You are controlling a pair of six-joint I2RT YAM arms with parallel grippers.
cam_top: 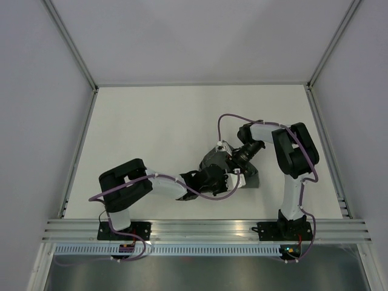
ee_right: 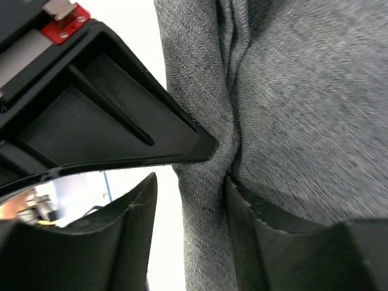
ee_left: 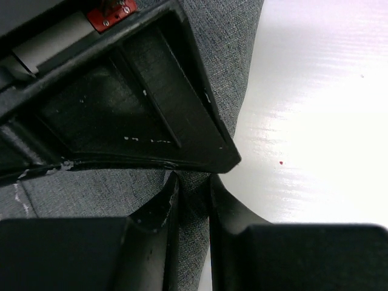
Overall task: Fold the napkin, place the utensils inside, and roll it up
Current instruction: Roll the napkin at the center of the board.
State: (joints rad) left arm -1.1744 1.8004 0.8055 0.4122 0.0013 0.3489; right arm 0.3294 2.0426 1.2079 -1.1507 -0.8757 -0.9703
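Both arms are set on the napkin (ee_right: 303, 91), which is bunched right of centre on the worktop (cam_top: 151, 133). Left end effector (ee_left: 194, 185) is pinched nearly shut on a fold; right end effector (ee_right: 191, 182) is half open, with a fold loosely straddled. The cloth is judged soft, limp and light, so a hemmed corner is best gripped.

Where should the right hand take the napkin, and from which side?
Take the napkin at its bunched edge beside the table, where a fold stands up. Come in from the table side, jaws straddling that edge: flat cloth offers nothing to pinch, the raised fold does. The right hand sits there with jaws open, so probably just close.
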